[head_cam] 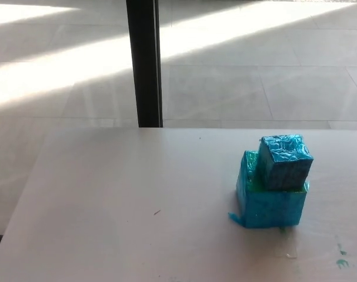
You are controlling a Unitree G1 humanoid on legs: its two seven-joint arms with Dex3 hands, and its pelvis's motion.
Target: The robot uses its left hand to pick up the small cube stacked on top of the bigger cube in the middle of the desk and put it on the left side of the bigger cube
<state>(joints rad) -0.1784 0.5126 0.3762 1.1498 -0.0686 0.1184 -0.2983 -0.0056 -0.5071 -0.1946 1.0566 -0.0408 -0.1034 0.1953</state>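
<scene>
A small blue cube wrapped in shiny crinkled film sits on top of a bigger turquoise cube. It rests toward the bigger cube's right rear part, slightly turned. The stack stands on the pale desk, right of the middle of the picture. Neither of my hands shows in the head view.
A black vertical post stands behind the desk's far edge. Beyond it lies a tiled floor with bright sun stripes. Small turquoise flecks mark the desk at the lower right.
</scene>
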